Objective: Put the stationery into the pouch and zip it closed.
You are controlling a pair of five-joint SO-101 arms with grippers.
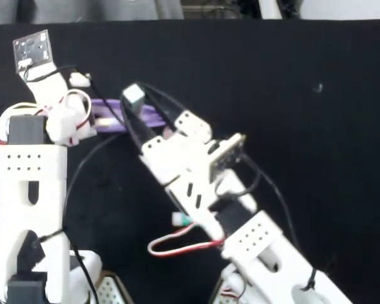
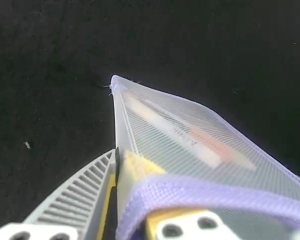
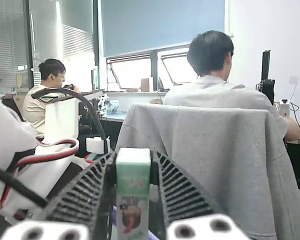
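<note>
Left gripper (image 2: 121, 165): ribbed white finger (image 2: 80, 200) and a yellow-padded one are clamped on the translucent mesh pouch with purple zip band (image 2: 190, 145), gripped at the purple edge. The pouch is stretched away from the fingers and tapers to a corner above the black table (image 1: 291, 95); whether that corner touches the table cannot be told. Inside the pouch a long pen-like item with an orange section (image 2: 210, 145) and a pale stick (image 2: 140, 107) are seen lying lengthwise.

Right gripper (image 3: 133, 159): black ribbed fingers (image 3: 85, 190) are closed on a small white-and-green rectangular box (image 3: 132, 195), held upright, its top end poking past the fingertips.

In the high view the box is seen at the pouch's far long edge, over or just beside it; contact cannot be told. The pouch is placed between the two arms, near the left arm's wrist. Wide bare table is left to the right of the pouch and beyond it, up to the table's far edge. Room on the near side is taken up by both arm bodies and a looped red-and-white cable (image 1: 177, 240).
</note>
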